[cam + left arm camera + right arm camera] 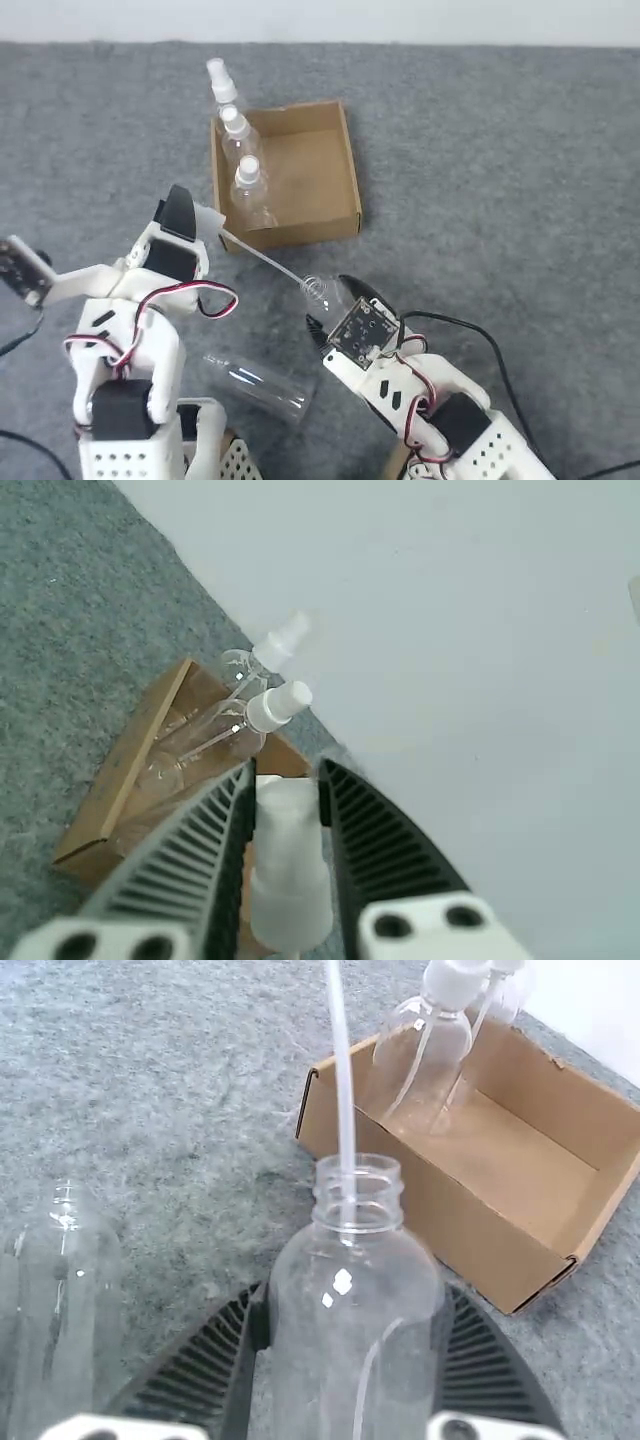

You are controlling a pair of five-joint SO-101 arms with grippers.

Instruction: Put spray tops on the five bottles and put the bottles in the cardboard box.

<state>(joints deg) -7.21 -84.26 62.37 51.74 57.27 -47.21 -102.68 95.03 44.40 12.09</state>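
My right gripper [345, 1360] is shut on a clear open-necked bottle [350, 1310], held tilted near the table's middle [330, 292]. My left gripper [288, 790] is shut on a white spray top [290, 865], held up beside the box's near left corner [208, 222]. Its thin tube [265, 258] slants down into the bottle's neck [357, 1192]. The cardboard box [330, 160] holds three capped bottles [243, 148] along its left side. Another clear bottle [255, 385] without a top lies on the carpet between the arms.
Grey carpet [500, 150] covers the table, with free room to the right of the box and far left. The arm bases [130, 400] stand at the near edge. A pale wall [480, 630] rises behind the box.
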